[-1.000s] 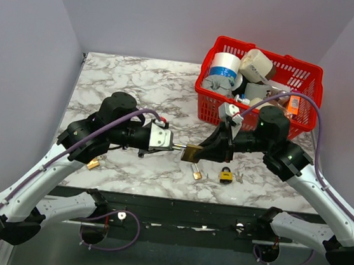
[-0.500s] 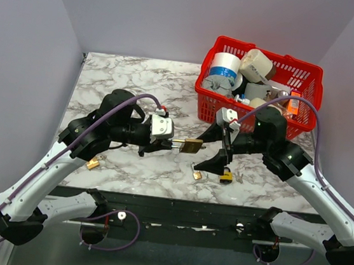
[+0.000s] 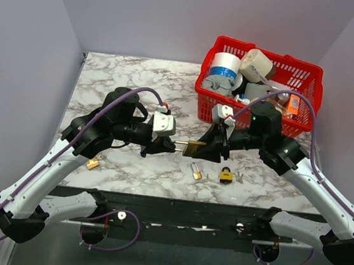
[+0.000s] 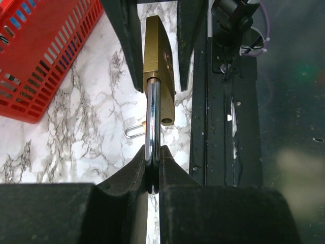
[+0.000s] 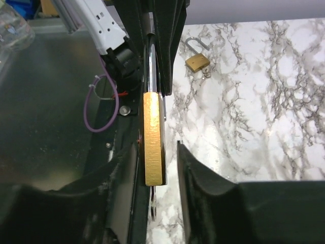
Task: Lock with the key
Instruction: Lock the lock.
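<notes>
Near the red basket (image 3: 206,113), the brass padlock (image 3: 193,149) is pinched by the left gripper (image 4: 153,152); the right gripper (image 5: 156,152) is spread around it.

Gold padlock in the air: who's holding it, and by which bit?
The left gripper pinches the padlock by its silver shackle. The right gripper only straddles its body, gaps showing.

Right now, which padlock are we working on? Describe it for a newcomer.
From the red basket, come toward the arms to where the left gripper faces the right gripper. The brass padlock, gripped by its shackle, is off the marble; the smaller padlocks lie on it.
</notes>
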